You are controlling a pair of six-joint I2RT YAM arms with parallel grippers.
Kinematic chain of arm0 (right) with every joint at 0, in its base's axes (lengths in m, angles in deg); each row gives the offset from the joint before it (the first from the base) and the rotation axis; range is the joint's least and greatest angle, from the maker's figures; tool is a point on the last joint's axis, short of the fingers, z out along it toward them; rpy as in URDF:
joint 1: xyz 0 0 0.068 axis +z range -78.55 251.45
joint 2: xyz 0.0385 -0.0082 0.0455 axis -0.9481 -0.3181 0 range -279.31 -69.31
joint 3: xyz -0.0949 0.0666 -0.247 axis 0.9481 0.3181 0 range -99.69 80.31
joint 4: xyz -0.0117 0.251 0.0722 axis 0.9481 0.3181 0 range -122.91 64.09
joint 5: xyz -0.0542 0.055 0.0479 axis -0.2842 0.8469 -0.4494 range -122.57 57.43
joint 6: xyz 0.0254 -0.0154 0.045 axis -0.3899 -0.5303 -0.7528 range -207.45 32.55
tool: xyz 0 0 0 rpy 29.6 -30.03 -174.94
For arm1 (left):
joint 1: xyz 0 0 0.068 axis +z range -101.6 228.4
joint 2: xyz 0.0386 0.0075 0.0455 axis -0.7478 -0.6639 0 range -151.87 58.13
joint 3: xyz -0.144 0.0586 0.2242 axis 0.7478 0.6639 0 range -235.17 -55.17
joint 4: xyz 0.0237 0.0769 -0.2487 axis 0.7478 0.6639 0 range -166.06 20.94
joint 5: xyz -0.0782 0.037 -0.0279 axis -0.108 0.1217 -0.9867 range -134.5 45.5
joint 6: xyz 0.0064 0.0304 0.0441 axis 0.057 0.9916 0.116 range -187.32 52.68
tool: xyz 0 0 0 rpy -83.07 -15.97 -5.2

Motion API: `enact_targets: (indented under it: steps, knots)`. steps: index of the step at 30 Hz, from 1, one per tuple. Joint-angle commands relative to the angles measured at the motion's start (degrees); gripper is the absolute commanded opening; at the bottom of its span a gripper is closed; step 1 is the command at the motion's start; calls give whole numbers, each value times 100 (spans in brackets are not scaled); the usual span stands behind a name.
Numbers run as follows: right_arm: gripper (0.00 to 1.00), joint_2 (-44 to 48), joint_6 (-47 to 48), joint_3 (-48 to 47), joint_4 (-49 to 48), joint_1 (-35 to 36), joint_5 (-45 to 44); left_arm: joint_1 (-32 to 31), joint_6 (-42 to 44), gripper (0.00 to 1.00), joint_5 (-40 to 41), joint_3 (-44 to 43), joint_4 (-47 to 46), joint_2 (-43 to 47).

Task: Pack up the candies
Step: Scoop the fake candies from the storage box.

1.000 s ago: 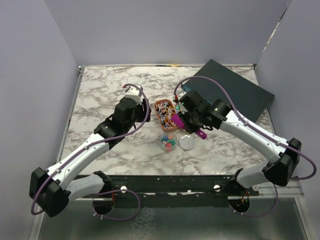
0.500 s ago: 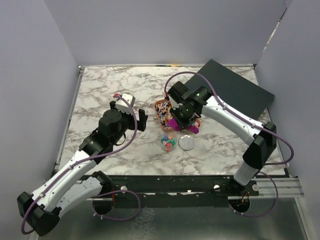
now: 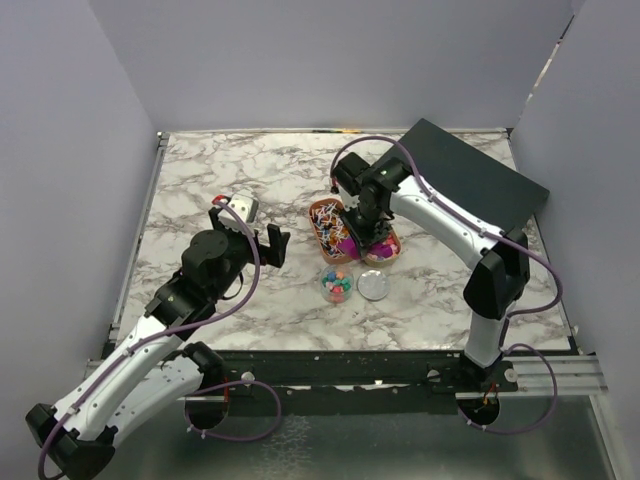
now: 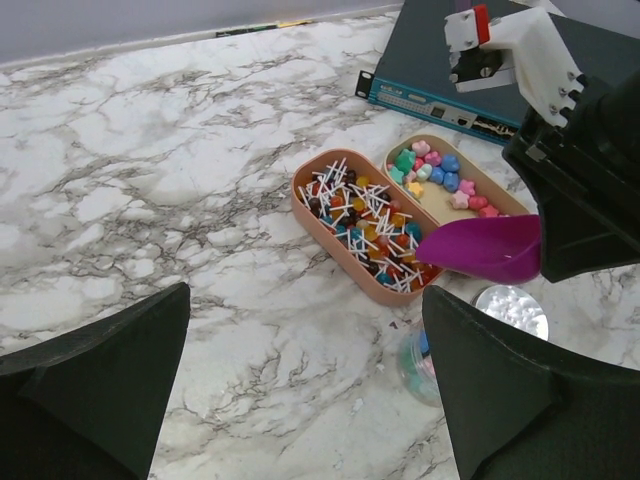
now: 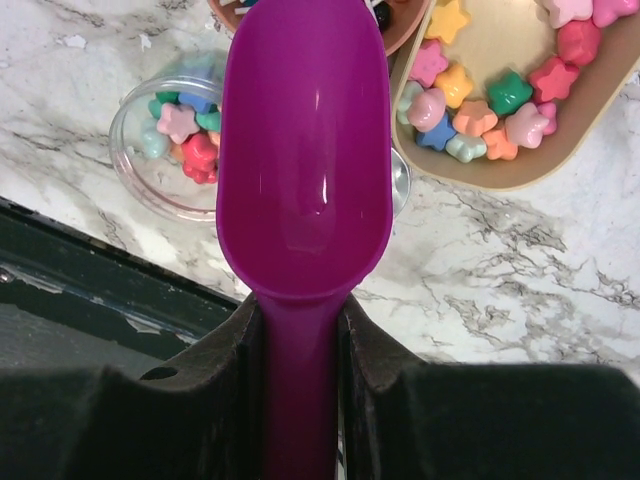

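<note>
left gripper [image 3: 261, 245]: jaws stood wide apart, left of the clear jar [image 3: 336, 285]
right gripper [image 5: 300, 342]: jaws clamped on the purple scoop [image 5: 305, 150] handle
purple scoop: hung above clear jar and tan tray [image 5: 510, 40]
candies [image 5: 478, 112]: most lay in tan tray, some in clear jar

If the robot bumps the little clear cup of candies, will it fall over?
Probably not easily: the clear cup looks short and wide, so it likely slides. It seems light and open on top, so hard bumps might spill candies.
</note>
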Motion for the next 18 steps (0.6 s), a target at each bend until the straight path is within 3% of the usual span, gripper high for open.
enact_targets:
  steps: [1, 18]
  knots:
    - [1, -352, -32, -307, 312, -76, 133, -25, 42, 99, -68, 98, -22, 90]
    - [1, -1236, 118, -864, 332, -310, 272, -27, 48, 99, -3, 109, -16, 167]
